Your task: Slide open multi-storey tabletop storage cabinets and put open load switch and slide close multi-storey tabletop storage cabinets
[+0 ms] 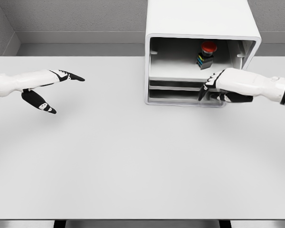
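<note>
Red-capped black load switch [206,53] upright inside white box-shaped storage cabinet [199,28] on white bench [133,156]; right hand [218,88] at drawer front, grip hard to tell; left hand [47,90] spread, empty

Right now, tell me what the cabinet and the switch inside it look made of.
Cabinet: probably plastic or painted metal; plain white, smooth, rounded corners, soft sheen. Switch: likely moulded plastic; glossy red dome cap over a dark body with coloured bands.

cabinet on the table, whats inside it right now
In the white cabinet, a red-capped switch sits in the top compartment. The right hand covers part of the lower drawers, so their contents cannot be seen.
</note>
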`<state>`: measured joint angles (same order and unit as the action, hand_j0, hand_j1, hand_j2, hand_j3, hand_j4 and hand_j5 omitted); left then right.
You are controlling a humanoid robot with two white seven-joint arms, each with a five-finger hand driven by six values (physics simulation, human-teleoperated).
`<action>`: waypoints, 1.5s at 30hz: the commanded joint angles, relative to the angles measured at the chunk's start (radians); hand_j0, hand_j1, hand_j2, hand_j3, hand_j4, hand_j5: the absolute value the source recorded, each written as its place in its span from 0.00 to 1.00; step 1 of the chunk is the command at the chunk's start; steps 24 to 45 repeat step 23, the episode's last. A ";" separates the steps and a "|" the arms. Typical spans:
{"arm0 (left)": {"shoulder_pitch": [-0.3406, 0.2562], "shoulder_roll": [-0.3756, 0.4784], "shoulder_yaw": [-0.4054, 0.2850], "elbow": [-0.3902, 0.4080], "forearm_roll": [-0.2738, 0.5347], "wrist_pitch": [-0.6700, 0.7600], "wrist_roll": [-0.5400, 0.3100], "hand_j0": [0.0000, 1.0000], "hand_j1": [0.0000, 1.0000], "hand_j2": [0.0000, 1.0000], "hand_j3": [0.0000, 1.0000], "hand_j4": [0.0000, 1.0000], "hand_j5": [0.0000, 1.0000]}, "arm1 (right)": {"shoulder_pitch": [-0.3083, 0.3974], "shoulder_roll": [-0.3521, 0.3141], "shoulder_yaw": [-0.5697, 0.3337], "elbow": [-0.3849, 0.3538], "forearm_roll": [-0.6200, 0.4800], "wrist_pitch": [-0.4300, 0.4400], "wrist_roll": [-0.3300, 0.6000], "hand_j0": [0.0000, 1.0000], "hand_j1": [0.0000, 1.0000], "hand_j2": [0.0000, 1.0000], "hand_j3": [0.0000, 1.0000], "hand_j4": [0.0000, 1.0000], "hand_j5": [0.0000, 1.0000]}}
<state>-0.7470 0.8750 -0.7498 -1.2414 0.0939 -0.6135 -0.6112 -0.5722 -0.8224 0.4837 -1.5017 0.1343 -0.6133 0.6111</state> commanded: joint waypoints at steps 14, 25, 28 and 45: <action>0.002 -0.001 0.000 -0.001 0.009 0.003 0.000 1.00 1.00 1.00 1.00 1.00 1.00 | 0.103 -0.055 0.029 -0.196 0.008 0.002 0.000 1.00 1.00 1.00 1.00 1.00 1.00; 0.020 -0.002 -0.003 0.013 0.009 0.003 0.000 1.00 1.00 1.00 1.00 1.00 1.00 | 0.114 -0.058 0.030 -0.199 0.008 0.002 0.000 1.00 1.00 1.00 1.00 1.00 1.00; 0.020 -0.002 -0.003 0.013 0.009 0.003 0.000 1.00 1.00 1.00 1.00 1.00 1.00 | 0.114 -0.058 0.030 -0.199 0.008 0.002 0.000 1.00 1.00 1.00 1.00 1.00 1.00; 0.020 -0.002 -0.003 0.013 0.009 0.003 0.000 1.00 1.00 1.00 1.00 1.00 1.00 | 0.114 -0.058 0.030 -0.199 0.008 0.002 0.000 1.00 1.00 1.00 1.00 1.00 1.00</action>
